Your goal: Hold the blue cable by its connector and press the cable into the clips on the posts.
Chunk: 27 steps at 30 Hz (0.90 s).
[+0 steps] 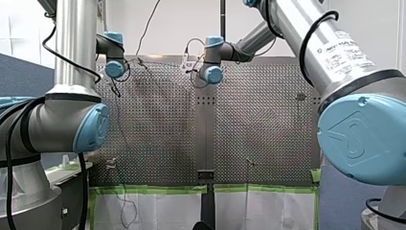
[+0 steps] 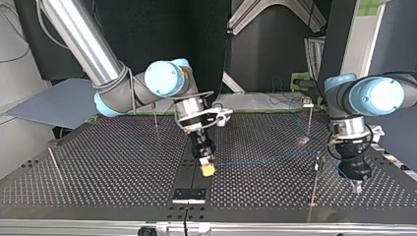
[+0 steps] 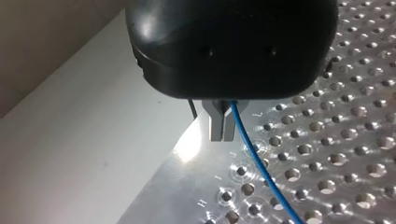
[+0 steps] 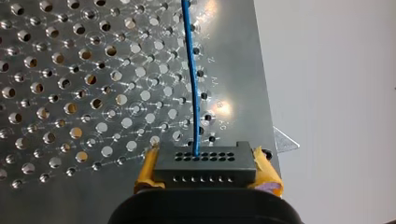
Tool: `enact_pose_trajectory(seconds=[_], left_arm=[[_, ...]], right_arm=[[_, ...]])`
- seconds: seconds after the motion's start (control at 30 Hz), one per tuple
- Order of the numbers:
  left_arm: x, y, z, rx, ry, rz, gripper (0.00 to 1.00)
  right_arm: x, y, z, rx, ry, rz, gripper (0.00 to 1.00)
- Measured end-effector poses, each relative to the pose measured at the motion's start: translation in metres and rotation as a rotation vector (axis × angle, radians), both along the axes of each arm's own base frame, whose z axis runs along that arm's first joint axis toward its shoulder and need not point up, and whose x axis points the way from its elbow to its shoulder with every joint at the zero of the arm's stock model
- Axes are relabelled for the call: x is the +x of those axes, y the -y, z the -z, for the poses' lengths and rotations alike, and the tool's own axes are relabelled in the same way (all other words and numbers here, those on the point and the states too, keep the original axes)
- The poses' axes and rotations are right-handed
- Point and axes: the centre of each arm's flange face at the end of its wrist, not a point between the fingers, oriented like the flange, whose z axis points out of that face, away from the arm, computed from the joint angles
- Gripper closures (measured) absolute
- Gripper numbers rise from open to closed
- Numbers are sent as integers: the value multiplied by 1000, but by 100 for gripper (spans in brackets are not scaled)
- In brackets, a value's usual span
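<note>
In the right wrist view my right gripper (image 4: 205, 170) is shut on the black connector (image 4: 205, 164), with a yellow pad on each side. The blue cable (image 4: 191, 74) leaves the connector and runs ahead over the perforated table (image 4: 70, 84). In the top view this gripper (image 2: 208, 168) hangs low over the table's middle. In the left wrist view my left gripper (image 3: 222, 127) has its metal fingers shut on the blue cable (image 3: 254, 156), which trails down to the plate. At the top view's right this gripper (image 2: 357, 186) points down beside a thin post (image 2: 314, 189). A faint blue line of cable (image 2: 255, 162) stretches between the two grippers.
More thin posts stand at the top view's far right (image 2: 309, 120), far middle (image 2: 156, 118) and left (image 2: 54, 164). A black bracket (image 2: 189, 195) sits at the table's near edge. The left gripper is close to the table's side edge (image 3: 154, 182).
</note>
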Motion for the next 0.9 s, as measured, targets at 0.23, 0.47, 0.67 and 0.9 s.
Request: enact_pose_trajectory(seconds=[0.23,0.47,0.67,0.9], left_arm=[[0,0,-1,-5,3,2,98],[0,1,-1,-5,4,3,98],[0,0,-1,-7,4,2,98],[0,0,-1,-7,4,3,82]], right_arm=[[1,5,-1,0,7,-3,100],[1,5,-1,2,4,-9,100],[2,4,-2,-4,5,-21,100],[3,5,-4,-9,6,-28,100]])
